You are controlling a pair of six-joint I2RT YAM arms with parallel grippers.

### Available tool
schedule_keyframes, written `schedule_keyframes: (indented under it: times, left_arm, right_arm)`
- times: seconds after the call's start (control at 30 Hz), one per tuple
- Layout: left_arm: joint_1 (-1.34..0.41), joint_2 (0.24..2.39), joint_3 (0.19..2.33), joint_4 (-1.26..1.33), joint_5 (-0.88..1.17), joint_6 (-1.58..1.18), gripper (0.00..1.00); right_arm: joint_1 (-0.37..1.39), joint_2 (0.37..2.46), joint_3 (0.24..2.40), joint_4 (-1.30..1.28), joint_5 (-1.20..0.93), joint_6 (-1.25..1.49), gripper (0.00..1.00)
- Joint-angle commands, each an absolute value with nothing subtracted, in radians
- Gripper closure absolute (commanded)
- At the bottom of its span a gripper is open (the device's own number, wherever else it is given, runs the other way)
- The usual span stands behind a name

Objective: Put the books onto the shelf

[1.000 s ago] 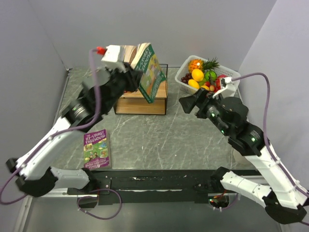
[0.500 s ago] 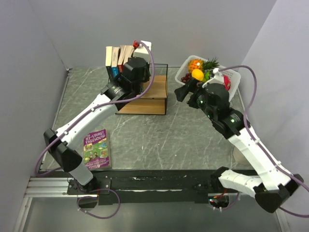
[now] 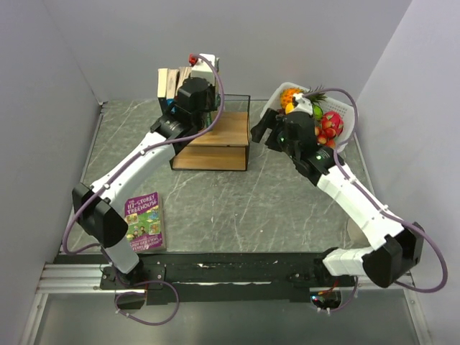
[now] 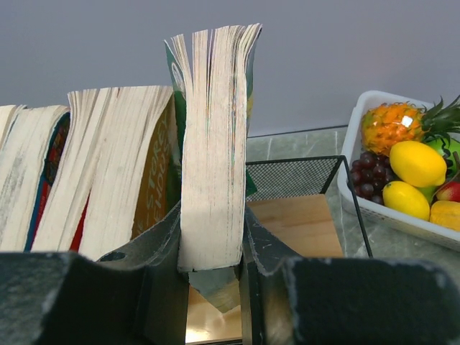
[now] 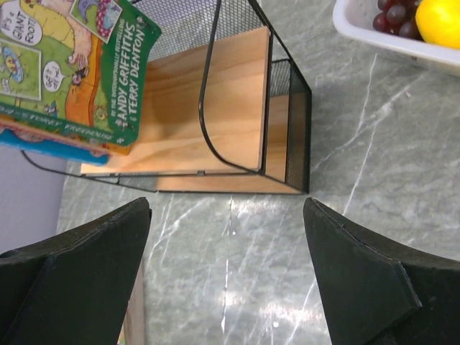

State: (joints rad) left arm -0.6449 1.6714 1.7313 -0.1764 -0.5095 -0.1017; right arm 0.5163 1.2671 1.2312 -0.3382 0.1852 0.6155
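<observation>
Left arm (image 3: 136,162) outstretched, pincer (image 4: 212,241) over shelf (image 3: 219,147)

"Andy Griffiths & Terry Denton" on green book (image 5: 79,72); "Treehouse" on purple book (image 3: 144,221).

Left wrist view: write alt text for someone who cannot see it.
The left gripper clamps a green-covered book upright, page edges toward the camera, beside other books standing on the wire-framed wooden shelf. A white fruit basket sits at right.

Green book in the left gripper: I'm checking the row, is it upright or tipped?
Upright: in the left wrist view, the green book stands vertical in the left gripper.
</observation>
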Motion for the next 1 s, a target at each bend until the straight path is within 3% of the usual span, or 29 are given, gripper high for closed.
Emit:
schedule_keyframes:
  times: [0.0, 0.4, 0.6, 0.73, 0.97]
  left_arm:
    - [-0.638, 1.69, 1.746, -0.015, -0.462, -0.12, 0.99]
    - [-0.609, 1.709, 1.674, 0.023, -0.454, -0.13, 0.99]
    - [-0.597, 1.695, 1.632, 0.037, -0.459, -0.146, 0.99]
    - [-0.595, 1.684, 1.614, 0.04, -0.46, -0.146, 0.99]
    - [-0.594, 1.658, 1.601, 0.04, -0.465, -0.141, 0.99]
  right_arm:
    - [0.494, 1.331, 1.319, -0.25, 0.198, 0.583, 0.06]
    - [0.46, 1.532, 1.469, -0.252, 0.173, 0.528, 0.1]
    - [0.459, 1.604, 1.52, -0.256, 0.14, 0.515, 0.26]
    - [0.46, 1.637, 1.526, -0.25, 0.124, 0.518, 0.42]
    - [0.46, 1.661, 1.525, -0.245, 0.11, 0.52, 0.56]
